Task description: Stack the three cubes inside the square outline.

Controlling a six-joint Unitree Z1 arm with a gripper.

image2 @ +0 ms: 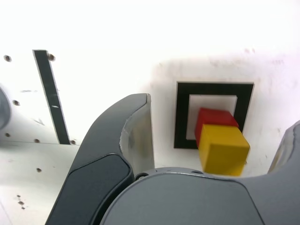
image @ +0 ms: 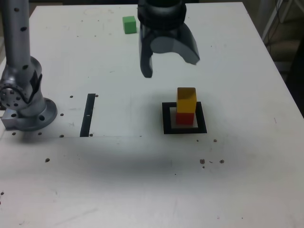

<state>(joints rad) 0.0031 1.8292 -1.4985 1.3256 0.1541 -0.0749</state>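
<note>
So, gripper [image: 172, 66]: jaws spread wide, nothing held; above the tbl. [image: 114, 161], clear of the stack.
Yellow cube [image: 186, 99]: on top of the red one; below the gripper & a bit to the R in ext. view; in wrist view it shows betw. the two fingers, touching neither.
Red cube [image: 185, 118]: directly under yellow, bottom of the stack, so also lower than the gripper; sits in the pale ctr. of the outline.
Green cube [image: 129, 24]: alone on the far part of the tbl.; just L of the gripper in ext. view, well apart from the stack. Gap betw. it & the gripper is hard to judge, prob. some depth there, as the gripper is a bit blurred.
Square outline [image: 167, 124]: flat on the tbl., black, around the red cube's base; sides run approx. w/ the tbl. edges.
Stack dir.: upright, two high; its long axis is vert.
Cube facing: yellow & red sides approx. in line w/ the outline's sides, turned slightly in wrist view; each cube alone has no long axis.
Black bar [image: 88, 115]: flat, L of the outline in ext. view, long axis running near-to-far, slight slant.
Arm base [image: 31, 114]: L edge of ext. view, beyond the bar.
</note>
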